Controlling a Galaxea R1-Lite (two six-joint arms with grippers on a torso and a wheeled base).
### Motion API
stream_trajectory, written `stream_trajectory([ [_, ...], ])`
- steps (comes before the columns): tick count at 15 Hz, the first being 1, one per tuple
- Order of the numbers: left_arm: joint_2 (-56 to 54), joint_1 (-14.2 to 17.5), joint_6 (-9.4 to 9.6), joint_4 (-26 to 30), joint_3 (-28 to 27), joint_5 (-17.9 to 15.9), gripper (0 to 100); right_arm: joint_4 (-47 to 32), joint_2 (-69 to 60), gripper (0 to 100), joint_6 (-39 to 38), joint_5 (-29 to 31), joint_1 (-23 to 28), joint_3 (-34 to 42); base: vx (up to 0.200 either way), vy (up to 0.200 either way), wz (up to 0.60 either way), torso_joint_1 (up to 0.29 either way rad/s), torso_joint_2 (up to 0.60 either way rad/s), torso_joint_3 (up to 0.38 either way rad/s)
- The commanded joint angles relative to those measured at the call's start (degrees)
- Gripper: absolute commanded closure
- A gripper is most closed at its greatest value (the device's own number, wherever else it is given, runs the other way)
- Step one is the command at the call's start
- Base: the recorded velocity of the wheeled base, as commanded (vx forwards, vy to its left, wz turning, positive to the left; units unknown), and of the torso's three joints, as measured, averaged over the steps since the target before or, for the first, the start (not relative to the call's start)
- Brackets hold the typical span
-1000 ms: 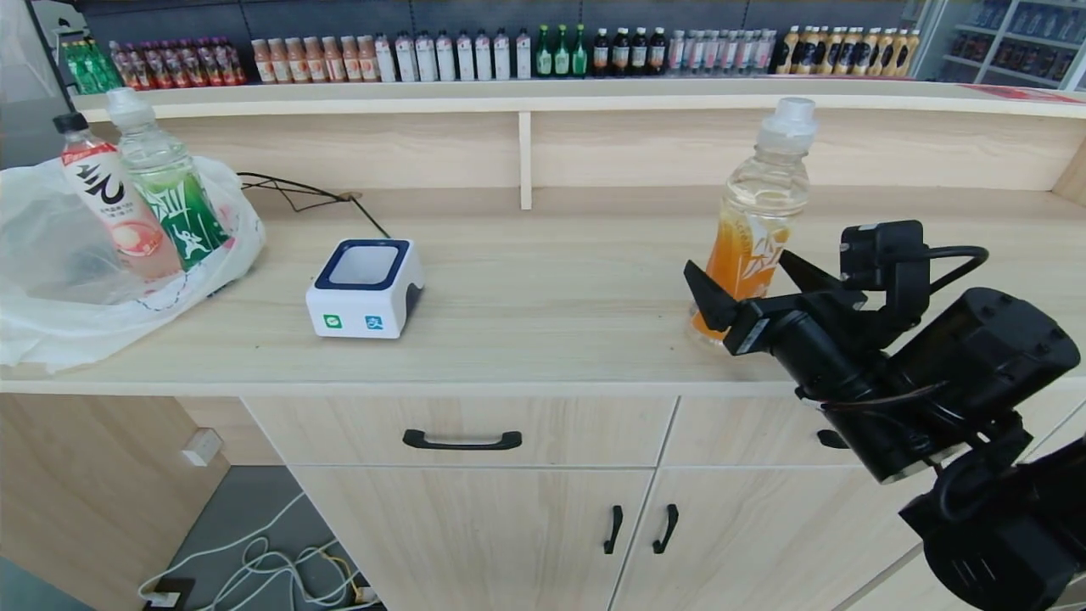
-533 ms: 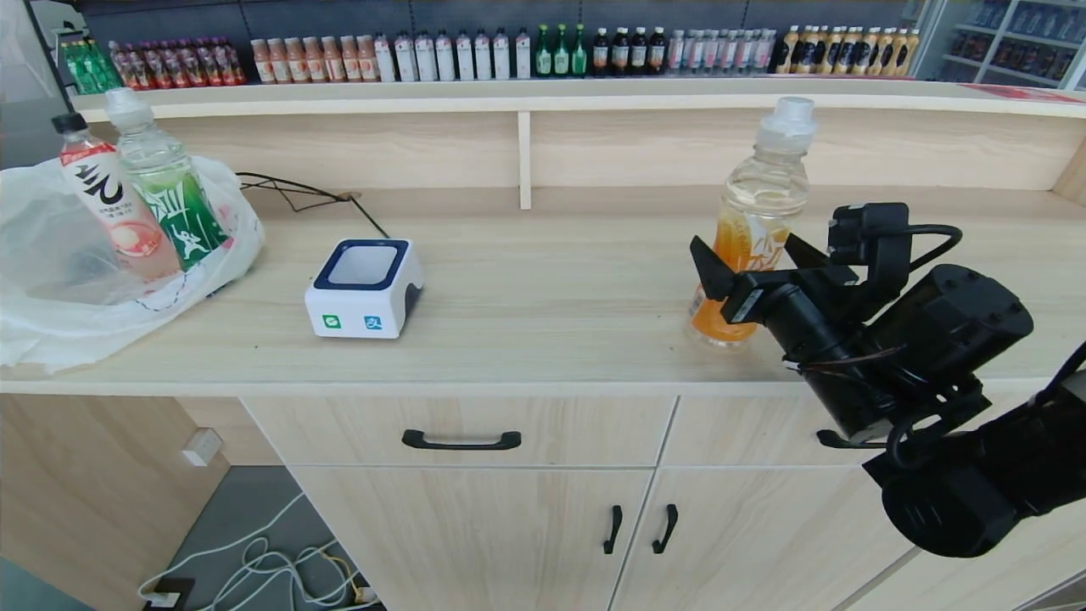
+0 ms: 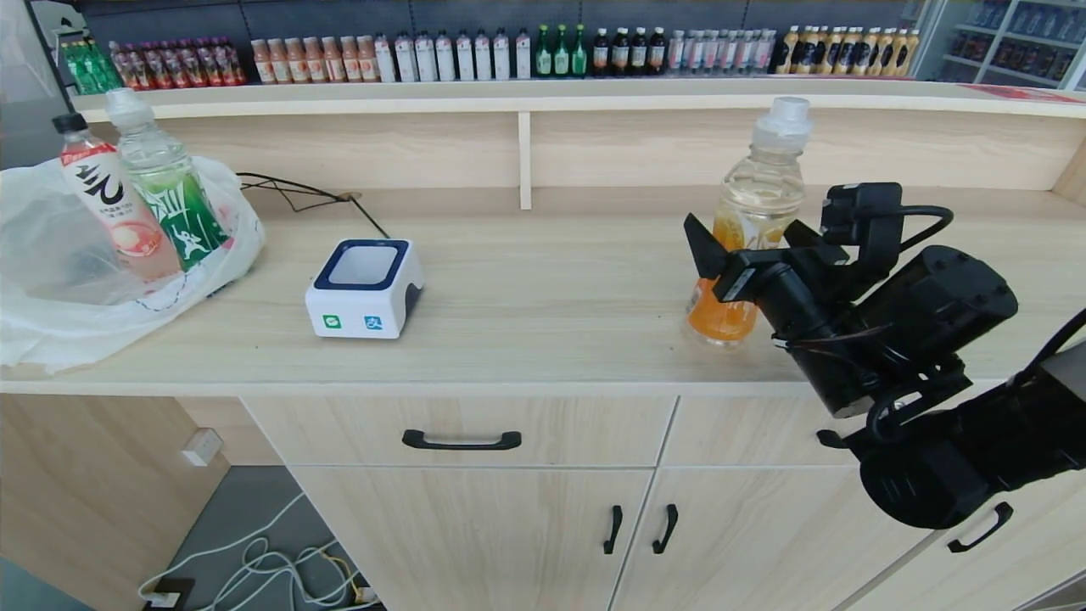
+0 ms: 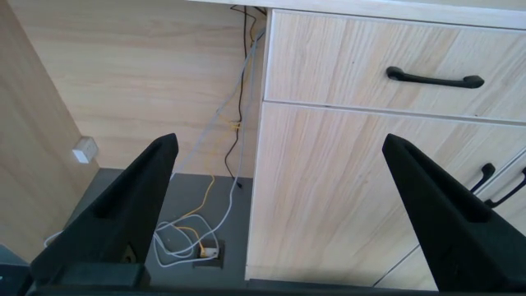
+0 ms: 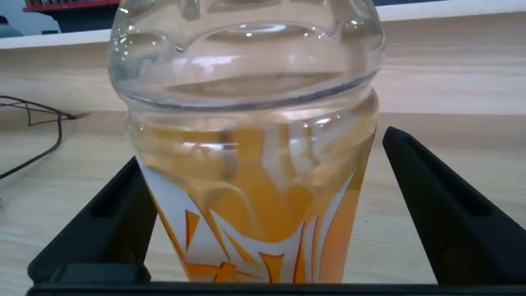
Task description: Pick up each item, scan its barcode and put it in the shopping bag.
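Left gripper (image 4: 279, 193): low in front of the cabinet drawers, below the tabletop edge; fingers spread wide, holding nothing.
Right gripper (image 3: 743, 242): level with the labelled mid-body of the orange drink bottle; fingers spread, one on each side of it, not pressed shut; contact not discernible.
Orange drink bottle (image 3: 762, 182): upright near the front edge of the tabletop, right side, well apart from the scanner; clear plastic, orange liquid below a clear shoulder, white cap on.
Handling (judged): fairly heavy with liquid; thin wall likely to give under a hard squeeze; smooth and round, likely slippery; tall and narrow, prone to tipping if nudged on one side.
Grasp site (judged): straight labelled section below the shoulder bulge; tapering neck to be avoided.
Tabletop (image 3: 543, 314): pale wood-grain, flat, smooth; sliding likely if the bottle is pushed.
Barcode scanner (image 3: 365, 287): white cube, dark-framed window facing up, mid-tabletop, cable leading back.
Shopping bag (image 3: 51, 280): translucent white plastic, soft, slumped at the left end; green-label bottle (image 3: 170, 191) and pink-label bottle (image 3: 110, 204) leaning inside.
Room: raised back ledge (image 3: 526, 106) behind the tabletop; beyond it, a long shelf of bottled drinks (image 3: 509, 55).
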State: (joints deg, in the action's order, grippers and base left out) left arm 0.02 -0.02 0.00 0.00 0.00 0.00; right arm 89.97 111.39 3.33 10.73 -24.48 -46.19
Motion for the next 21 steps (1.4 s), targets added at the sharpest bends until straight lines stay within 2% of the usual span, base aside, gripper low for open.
stream_trajectory([
  [1, 0.0, 0.0, 0.0, 0.0, 0.0, 0.0, 0, 0.0, 0.0, 0, 0.0, -0.1, 0.0, 0.1, 0.0, 0.0, 0.0, 0.0, 0.0, 0.0],
  [5, 0.0, 0.0, 0.0, 0.0, 0.0, 0.0, 0, 0.0, -0.2, 0, -0.1, -0.1, -0.3, 0.4, 0.0, 0.0, 0.0, 0.0, 0.0, 0.0],
  [6, 0.0, 0.0, 0.0, 0.0, 0.0, 0.0, 0, 0.0, -0.4, 100, -0.1, -0.1, -0.4, 0.5, 0.0, 0.0, 0.0, 0.0, 0.0, 0.0],
  [11, 0.0, 0.0, 0.09, 0.0, 0.0, 0.0, 0, 0.0, -2.4, 100, 0.1, 0.2, -0.7, 1.3, 0.0, 0.0, 0.0, 0.0, 0.0, 0.0],
  [17, 0.0, 0.0, 0.0, 0.0, 0.0, 0.0, 0, 0.0, -6.6, 100, -0.2, 0.1, -0.7, 6.2, 0.0, 0.0, 0.0, 0.0, 0.0, 0.0],
  [21, 0.0, 0.0, 0.0, 0.0, 0.0, 0.0, 0, 0.0, -7.1, 100, -0.5, 0.0, -0.7, 5.7, 0.0, 0.0, 0.0, 0.0, 0.0, 0.0],
])
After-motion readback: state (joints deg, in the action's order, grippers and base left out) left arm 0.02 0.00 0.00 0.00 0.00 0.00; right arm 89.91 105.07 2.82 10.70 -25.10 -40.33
